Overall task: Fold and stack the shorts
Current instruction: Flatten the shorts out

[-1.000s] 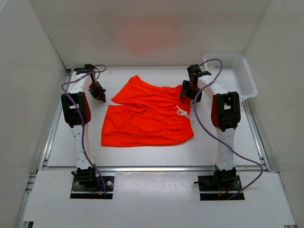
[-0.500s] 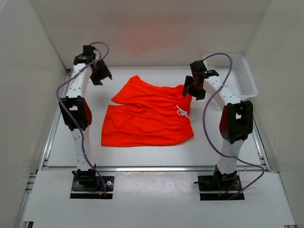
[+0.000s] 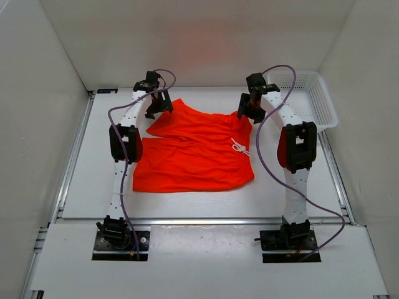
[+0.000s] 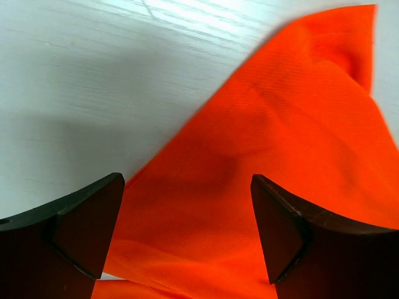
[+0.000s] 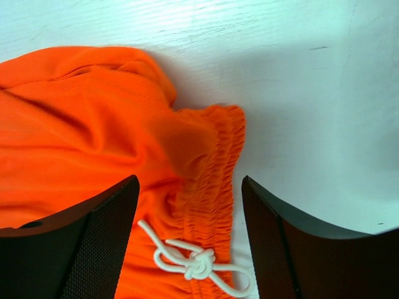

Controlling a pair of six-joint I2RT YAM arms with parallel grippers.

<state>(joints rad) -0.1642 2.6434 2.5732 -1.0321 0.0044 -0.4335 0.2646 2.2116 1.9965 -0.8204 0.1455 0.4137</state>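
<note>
Across the middle of the table (image 3: 187, 202), between both arms, the shorts (image 3: 193, 152) lie spread flat, waistband (image 5: 218, 156) to my right and legs to my left. I judge them light, limp and a little slick. They will sag and slide, so I would pinch edges rather than the middle, at the gathered waistband corner and a leg hem corner. My left gripper (image 4: 187, 180) hovers over the far leg's hem corner, jaws spread, holding nothing. My right gripper (image 5: 190, 180) hangs over the far waistband corner, beside the white drawstring (image 5: 196, 265), jaws likewise apart and empty.
</note>
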